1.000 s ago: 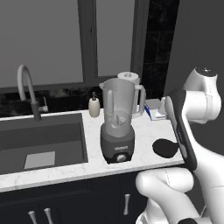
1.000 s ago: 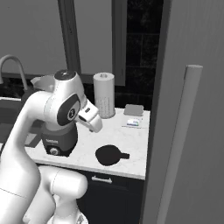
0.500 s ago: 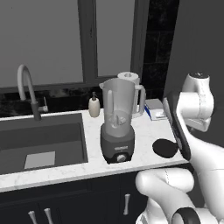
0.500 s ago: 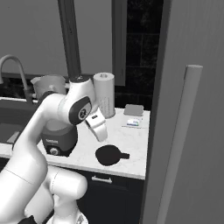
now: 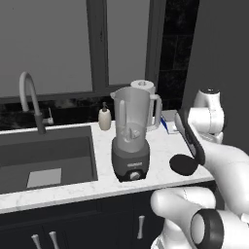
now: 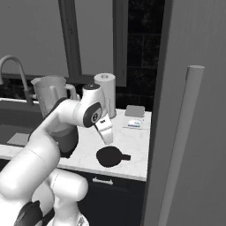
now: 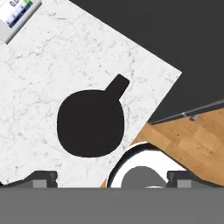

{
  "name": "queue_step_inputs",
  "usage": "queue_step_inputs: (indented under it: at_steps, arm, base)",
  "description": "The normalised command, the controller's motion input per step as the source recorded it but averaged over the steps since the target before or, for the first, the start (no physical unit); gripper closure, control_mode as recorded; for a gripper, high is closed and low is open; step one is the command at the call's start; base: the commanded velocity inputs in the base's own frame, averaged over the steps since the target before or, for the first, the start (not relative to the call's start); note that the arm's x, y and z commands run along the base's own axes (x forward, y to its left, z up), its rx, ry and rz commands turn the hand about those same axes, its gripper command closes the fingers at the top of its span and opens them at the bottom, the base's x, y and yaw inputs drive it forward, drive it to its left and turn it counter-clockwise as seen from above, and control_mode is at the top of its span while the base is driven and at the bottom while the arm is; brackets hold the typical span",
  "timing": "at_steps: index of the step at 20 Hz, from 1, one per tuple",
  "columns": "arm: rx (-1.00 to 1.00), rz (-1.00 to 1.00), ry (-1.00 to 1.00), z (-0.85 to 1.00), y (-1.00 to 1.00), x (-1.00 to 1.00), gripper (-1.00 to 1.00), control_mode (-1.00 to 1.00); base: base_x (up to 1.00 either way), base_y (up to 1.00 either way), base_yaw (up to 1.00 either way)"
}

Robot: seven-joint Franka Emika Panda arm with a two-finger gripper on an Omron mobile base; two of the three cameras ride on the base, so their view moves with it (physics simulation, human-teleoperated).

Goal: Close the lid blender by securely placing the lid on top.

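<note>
The blender (image 5: 131, 141), a clear jar with a side handle on a dark grey base, stands uncovered on the marble counter (image 5: 160, 146) beside the sink; its jar also shows behind the arm (image 6: 50, 90). The lid (image 5: 184, 164), a flat black disc with a small tab, lies on the counter to the blender's right near the front edge (image 6: 110, 156). My gripper (image 6: 108, 140) hangs just above the lid and points down at it. In the hand view the lid (image 7: 90, 122) lies straight ahead, and the gripper (image 7: 111, 177) is open wide with nothing between its fingertips (image 7: 41, 177).
A paper towel roll (image 6: 107, 93) and a small grey box (image 6: 134, 111) stand at the back of the counter. A cream soap bottle (image 5: 104, 118) sits by the sink (image 5: 44, 155) and faucet (image 5: 29, 97). A tall grey door with a long handle (image 6: 185, 145) bounds the right side.
The arm has swung its hand rightward and down, away from the blender, until it hangs over the lid. The gripper stayed open; blender and lid have not moved.
</note>
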Motion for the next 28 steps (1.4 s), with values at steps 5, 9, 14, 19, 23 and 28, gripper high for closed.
queue_step_inputs:
  at_steps: [5,9,14,19,23,28]
  arm:
    - [0.05,-0.08,0.01,-0.38,-0.13,0.50,-1.00,-1.00]
    - [0.00,-0.09,0.00,-0.38,-0.06,0.41,-1.00,-1.00]
    - [0.07,-0.09,-0.02,-0.22,-0.57,-0.07,-1.00,-1.00]
    - [0.02,-0.08,0.00,-0.48,-0.17,-0.12,-1.00,-1.00]
    - [0.00,-0.10,0.00,-0.66,0.05,0.00,-1.00,-1.00]
    - [0.00,-0.15,0.00,-0.33,-0.13,-0.02,-1.00,-1.00]
  base:
    - [0.00,0.00,0.00]
    - [0.00,0.00,0.00]
    - [0.00,0.00,0.00]
    - [0.00,0.00,0.00]
    - [0.00,0.00,0.00]
    - [0.00,0.00,0.00]
